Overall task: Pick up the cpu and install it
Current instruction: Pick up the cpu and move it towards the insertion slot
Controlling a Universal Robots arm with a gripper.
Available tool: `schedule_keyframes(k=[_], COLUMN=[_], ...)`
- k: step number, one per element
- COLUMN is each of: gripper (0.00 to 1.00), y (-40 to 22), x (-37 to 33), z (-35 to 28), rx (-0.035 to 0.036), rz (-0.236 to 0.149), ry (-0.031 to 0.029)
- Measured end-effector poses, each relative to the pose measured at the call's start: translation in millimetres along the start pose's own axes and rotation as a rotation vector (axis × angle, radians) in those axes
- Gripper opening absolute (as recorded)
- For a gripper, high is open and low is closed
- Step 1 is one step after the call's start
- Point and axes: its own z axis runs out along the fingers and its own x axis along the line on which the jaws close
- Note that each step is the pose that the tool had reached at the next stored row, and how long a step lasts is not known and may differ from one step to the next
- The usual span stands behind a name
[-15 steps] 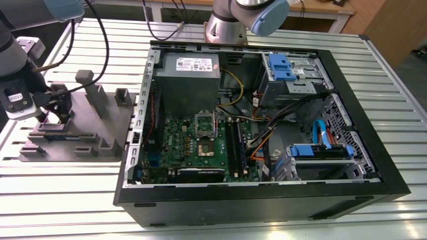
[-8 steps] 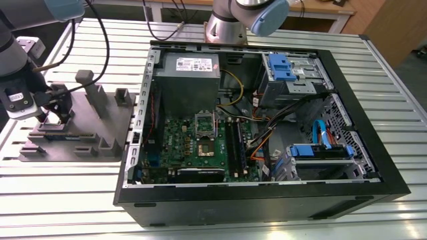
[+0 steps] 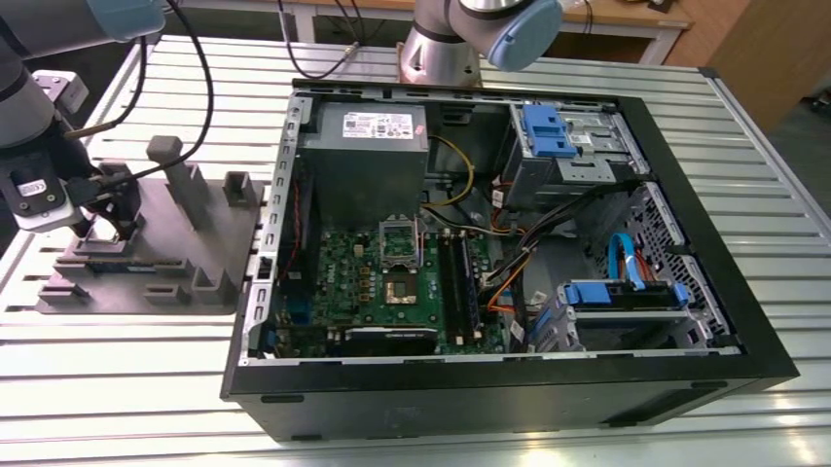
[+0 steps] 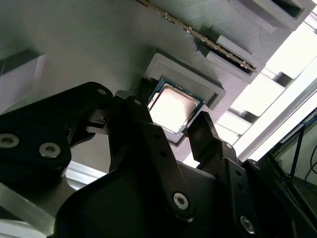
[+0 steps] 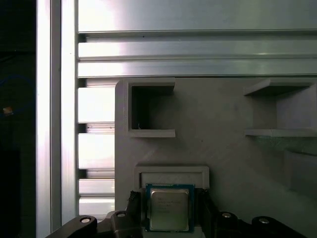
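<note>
The arm (image 3: pixel 23 107) is reaching in at the exterior view's left, its wrist pointing the gripper (image 3: pixel 111 219) straight down. In both wrist views its two black fingers (image 4: pixel 143 134) are standing apart, tips lowered.

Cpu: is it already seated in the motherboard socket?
No: in the first wrist view the cpu lies flat in its framed recess on the grey moulded tray.
</note>
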Motion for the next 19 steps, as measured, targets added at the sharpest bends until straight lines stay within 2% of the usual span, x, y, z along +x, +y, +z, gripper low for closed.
schedule_keyframes(k=[19], gripper=[0.58], y=[0.0], x=[0.0], z=[-1.4], rx=[0.0], rz=[0.0], ry=[0.0])
